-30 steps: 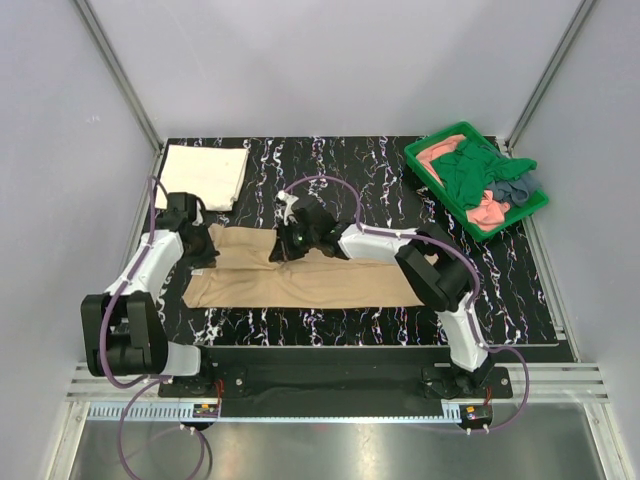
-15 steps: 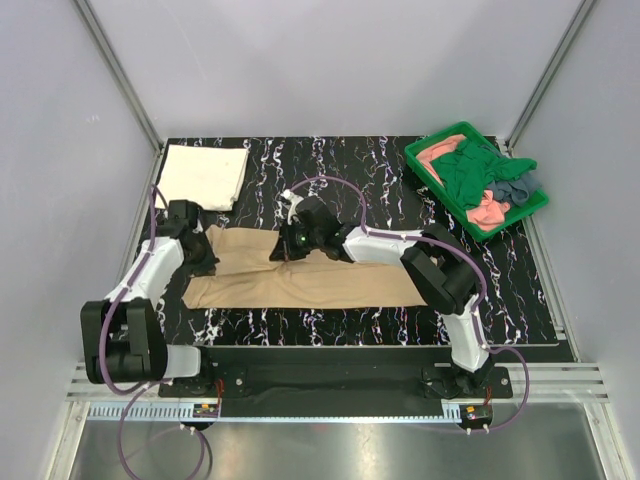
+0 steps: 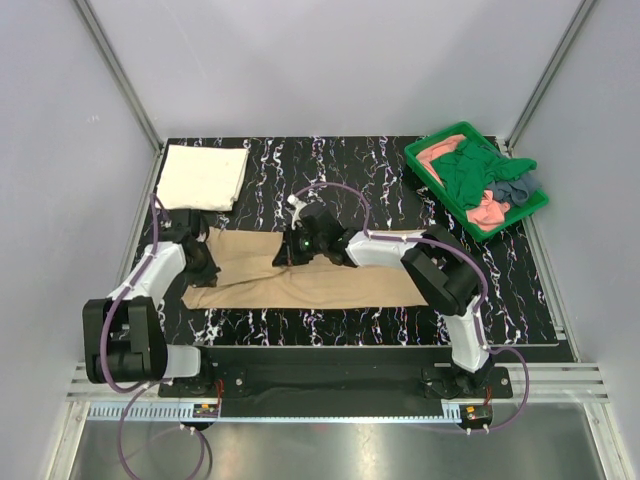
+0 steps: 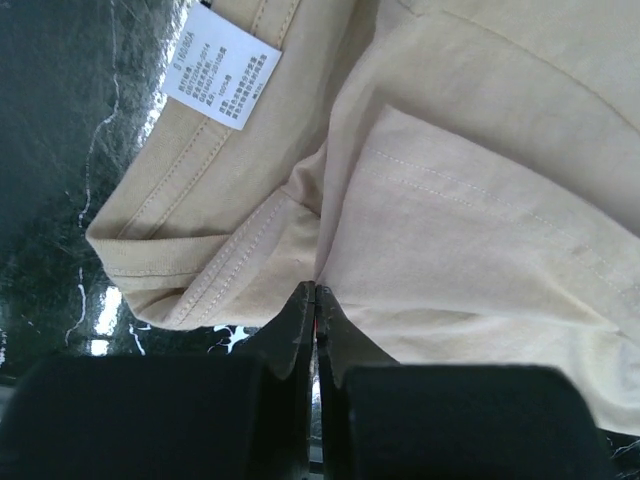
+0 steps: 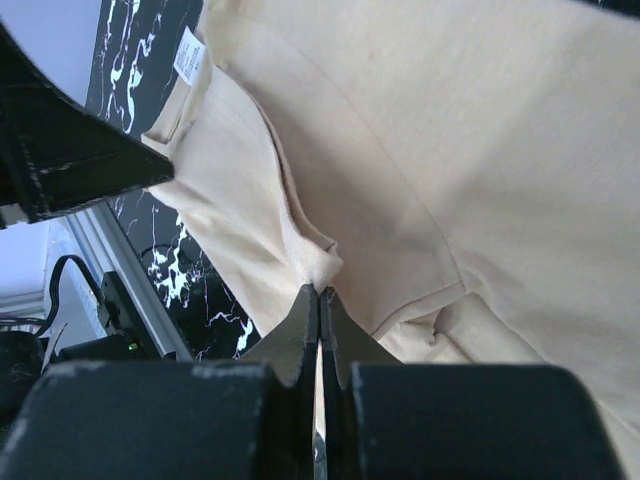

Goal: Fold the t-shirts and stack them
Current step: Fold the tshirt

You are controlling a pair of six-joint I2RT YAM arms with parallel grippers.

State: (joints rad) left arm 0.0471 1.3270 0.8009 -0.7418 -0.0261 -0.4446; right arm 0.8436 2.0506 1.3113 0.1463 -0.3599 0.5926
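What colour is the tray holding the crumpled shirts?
Green; the tray shows best in the top external view.

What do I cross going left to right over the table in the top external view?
Folded cream-white t-shirt → right gripper, shut on the tan t-shirt → green tray.

Both wrist views cut the tan t-shirt off at the frame edges. The cloth pinched inside the closed left gripper and the closed right gripper is hidden between the fingers. The print on the label is too small to read. In the top view, both gripper bodies cover their own fingertips and the cloth beneath them. In the green tray, far right, the dark green t-shirt covers most of the salmon-pink t-shirt and part of the grey-blue t-shirt.
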